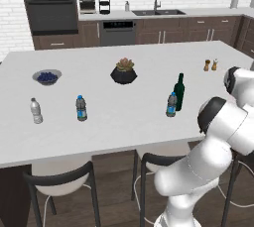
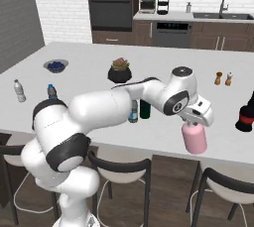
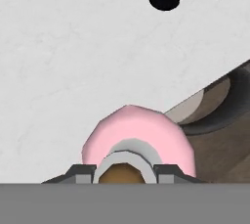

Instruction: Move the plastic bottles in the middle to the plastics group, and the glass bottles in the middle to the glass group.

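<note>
Gripped at its narrow neck by closed jaws (image 3: 123, 173), pink bottle (image 2: 194, 139) over table (image 2: 89, 62) edge: likely heavy, slippery, breakable glass.

Arm stretched fwd-right, wrist down, fingers (image 3: 83, 171) clamped on pink bottle (image 2: 194, 139) neck.

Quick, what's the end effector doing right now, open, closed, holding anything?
End effector: closed on the neck of the pale-pink bottle, near the counter's front edge.
</note>
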Available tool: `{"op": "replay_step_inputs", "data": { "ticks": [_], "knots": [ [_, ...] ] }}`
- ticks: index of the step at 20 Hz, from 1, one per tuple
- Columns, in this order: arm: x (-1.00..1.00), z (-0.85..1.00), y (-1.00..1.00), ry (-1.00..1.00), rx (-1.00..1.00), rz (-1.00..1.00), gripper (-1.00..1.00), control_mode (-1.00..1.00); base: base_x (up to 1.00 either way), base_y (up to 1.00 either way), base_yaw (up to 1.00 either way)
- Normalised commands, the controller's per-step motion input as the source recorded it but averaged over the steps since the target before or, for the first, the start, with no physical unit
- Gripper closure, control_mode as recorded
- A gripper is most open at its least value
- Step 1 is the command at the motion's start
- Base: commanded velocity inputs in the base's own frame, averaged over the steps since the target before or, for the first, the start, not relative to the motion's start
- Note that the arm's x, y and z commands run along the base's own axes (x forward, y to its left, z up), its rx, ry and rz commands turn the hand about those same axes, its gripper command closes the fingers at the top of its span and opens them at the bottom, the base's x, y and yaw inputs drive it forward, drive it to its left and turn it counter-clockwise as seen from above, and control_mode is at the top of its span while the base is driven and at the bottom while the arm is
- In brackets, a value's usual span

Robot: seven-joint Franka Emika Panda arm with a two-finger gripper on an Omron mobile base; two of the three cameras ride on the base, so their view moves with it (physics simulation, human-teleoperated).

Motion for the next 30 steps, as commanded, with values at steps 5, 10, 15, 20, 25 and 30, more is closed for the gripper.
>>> {"op": "replay_step_inputs", "data": {
  "ticks": [5, 10, 15, 20, 25, 30],
  "knots": [
    [0.27, 0.0, -0.83, 0.0, 0.01, 0.02, 1.0, -1.0, 0.0, 0.0, 0.0],
    [0.23, 0.0, -0.43, -0.04, 0.04, 0.12, 1.0, -1.0, 0.0, 0.0, 0.0],
    [0.4, 0.0, -0.29, 0.0, 0.01, 0.1, 1.0, -1.0, 0.0, 0.0, 0.0],
    [0.44, -0.02, -0.3, 0.0, 0.0, 0.08, 1.0, -1.0, 0.0, 0.0, 0.0],
    [0.51, -0.05, -0.31, 0.0, 0.0, 0.06, 1.0, -1.0, 0.0, 0.0, 0.0],
    [0.25, -0.42, 0.11, 0.0, -0.01, 0.01, 1.0, -1.0, 0.0, 0.0, 0.0]
  ]
}}
